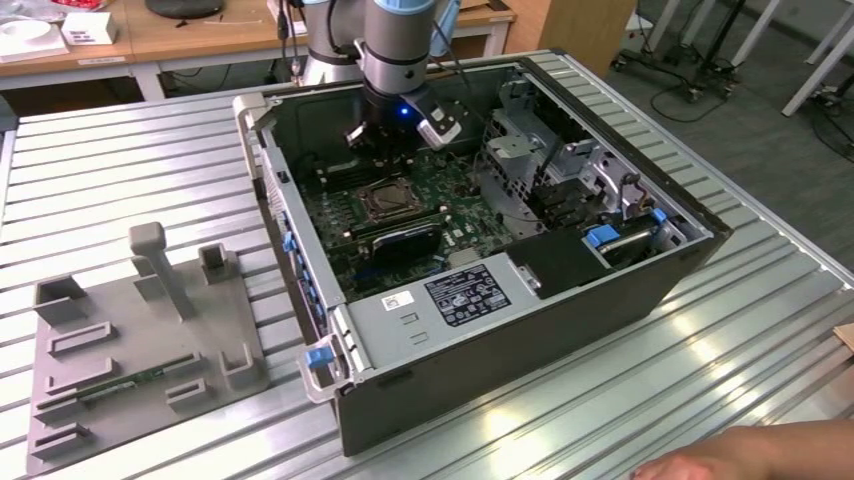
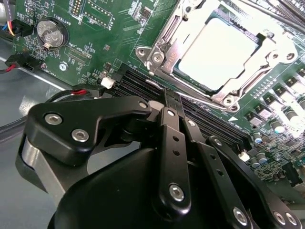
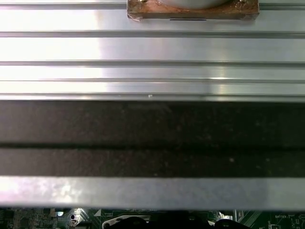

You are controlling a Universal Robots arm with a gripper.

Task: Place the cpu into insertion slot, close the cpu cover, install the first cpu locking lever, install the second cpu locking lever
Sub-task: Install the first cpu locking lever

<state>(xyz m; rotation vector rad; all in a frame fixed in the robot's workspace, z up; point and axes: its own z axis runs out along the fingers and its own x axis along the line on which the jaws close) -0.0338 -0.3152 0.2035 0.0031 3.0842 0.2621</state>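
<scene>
Cpu [image 2: 217,50] seated in the insertion slot [image 1: 387,200], gripper [image 2: 170,101] clenched and empty

In the second wrist view the chip lay flat in its socket, pale metal top facing up. The cpu cover [image 2: 167,34] lay down around it as a silvery frame, and the chip's top showed through the cut-out middle. The socket sat near the middle of the green motherboard [image 1: 447,225]. The board lay inside the open computer case [image 1: 561,330], which rested on the slatted metal table [image 1: 134,160].

In the exterior view the gripper hung over the board just beyond the socket, apart from it, under the grey arm [image 1: 394,50]. Its fingers [image 2: 172,138] were pressed together with nothing between them. In the second wrist view their tips pointed toward the long black memory slots [image 2: 138,83], which ran between the gripper and the socket. A round coin cell [image 2: 51,32] sat on the board well apart from the socket.

The first wrist view showed the table's bright slats, a dark band of the case wall [image 3: 152,138] and a thin strip of green board beside it.

At the exterior view's left, a grey fixture plate [image 1: 134,350] with upright posts lay on the table beside the case, not touching it. A person's hand [image 1: 747,460] rested at the table's near edge at the exterior view's right.
</scene>
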